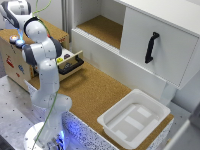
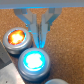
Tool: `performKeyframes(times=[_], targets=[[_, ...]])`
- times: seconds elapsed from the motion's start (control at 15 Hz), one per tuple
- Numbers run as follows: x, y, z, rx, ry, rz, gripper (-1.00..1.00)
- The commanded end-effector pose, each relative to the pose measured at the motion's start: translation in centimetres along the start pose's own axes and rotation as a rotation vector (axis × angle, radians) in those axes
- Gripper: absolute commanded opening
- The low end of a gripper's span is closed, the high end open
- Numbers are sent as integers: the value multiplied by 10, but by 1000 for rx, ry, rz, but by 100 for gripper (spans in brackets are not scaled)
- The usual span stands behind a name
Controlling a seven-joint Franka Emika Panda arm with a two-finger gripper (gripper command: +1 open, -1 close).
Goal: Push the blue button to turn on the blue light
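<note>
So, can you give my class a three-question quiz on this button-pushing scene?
1. True or false: in the wrist view, the blue button has a bright, glowing cap.
2. Which thing sits right beside it? A) an orange-capped button B) a green toggle switch C) a red lever
3. Fill the gap: in the exterior view, the white bin stands on the cork-topped table toward that view's ____.

Key: 1 true; 2 A; 3 right.
</note>
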State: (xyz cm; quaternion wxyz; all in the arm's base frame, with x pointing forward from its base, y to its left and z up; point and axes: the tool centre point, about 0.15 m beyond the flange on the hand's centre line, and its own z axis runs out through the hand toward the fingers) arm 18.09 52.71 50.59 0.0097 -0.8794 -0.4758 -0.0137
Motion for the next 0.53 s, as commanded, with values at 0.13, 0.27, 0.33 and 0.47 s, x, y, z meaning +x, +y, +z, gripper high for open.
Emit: performKeyframes(times=[0.13,0.27,0.33,0.47], targets=[[14,9,-17,-118,-70,107,100],[15,17,-7,-183,-113,181,100],[12,21,-4,-171,-99,231,100],[2,32,0,-134,-65,341,100]])
